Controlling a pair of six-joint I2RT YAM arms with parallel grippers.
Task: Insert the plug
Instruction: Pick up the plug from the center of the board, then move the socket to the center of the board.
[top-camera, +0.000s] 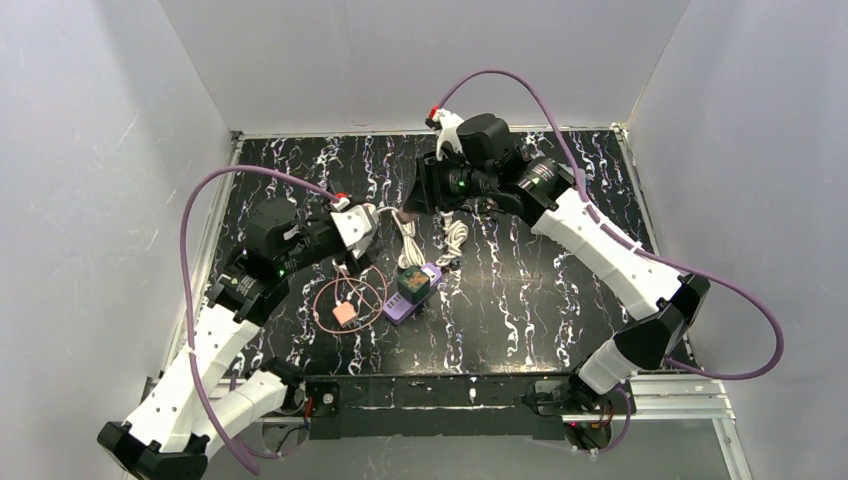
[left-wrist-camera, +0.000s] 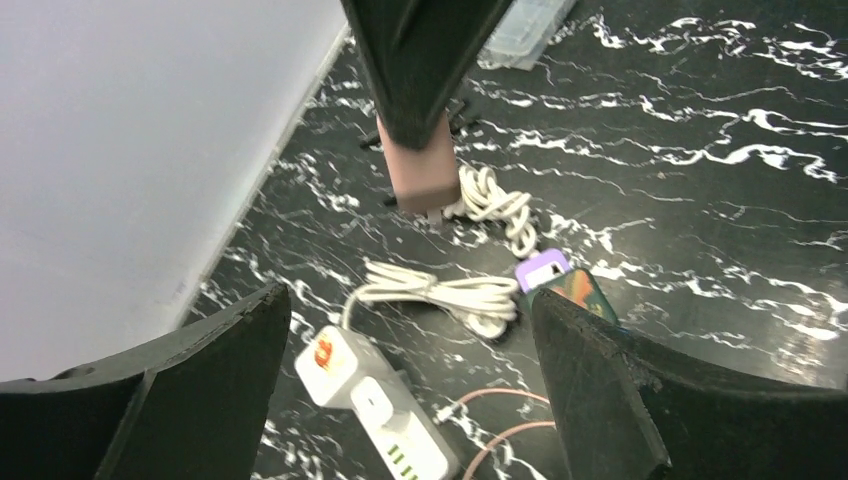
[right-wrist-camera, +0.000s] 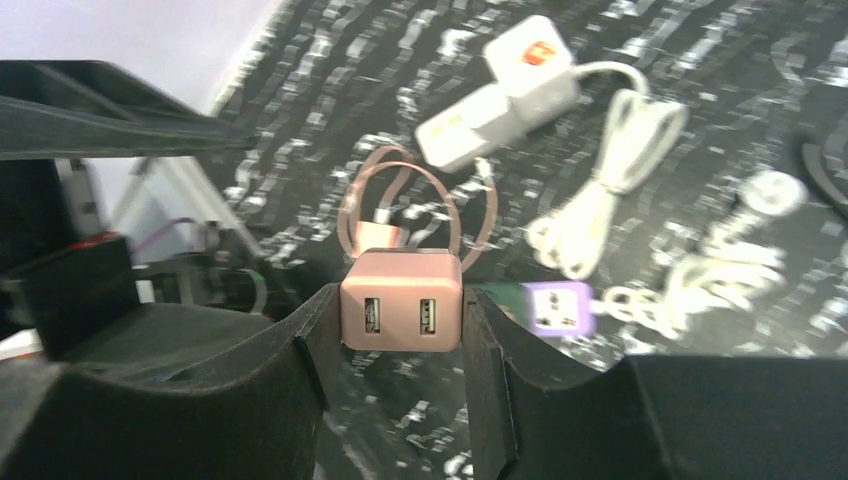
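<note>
Right wrist view: the right gripper (right-wrist-camera: 401, 318) is clamped on a pink two-port charger plug (right-wrist-camera: 402, 298). A white power strip (right-wrist-camera: 500, 95) lies on the table at one o'clock from the plug. The left gripper (left-wrist-camera: 410, 400) stands spread wide, released, above that strip.

The left gripper (left-wrist-camera: 410, 300) holds its two dark fingers (left-wrist-camera: 200, 380) spread wide, with nothing between them. A white power strip (left-wrist-camera: 372, 400) lies on the black marbled table (left-wrist-camera: 700, 200). Just beyond the power strip lies a bundled white cord (left-wrist-camera: 440, 293). Farther beyond it, the right gripper (left-wrist-camera: 418, 110) pinches a pink plug (left-wrist-camera: 425, 172), prongs down. Right of the power strip are a purple adapter (left-wrist-camera: 543, 270) and a thin pink cable (left-wrist-camera: 500, 425).
</note>
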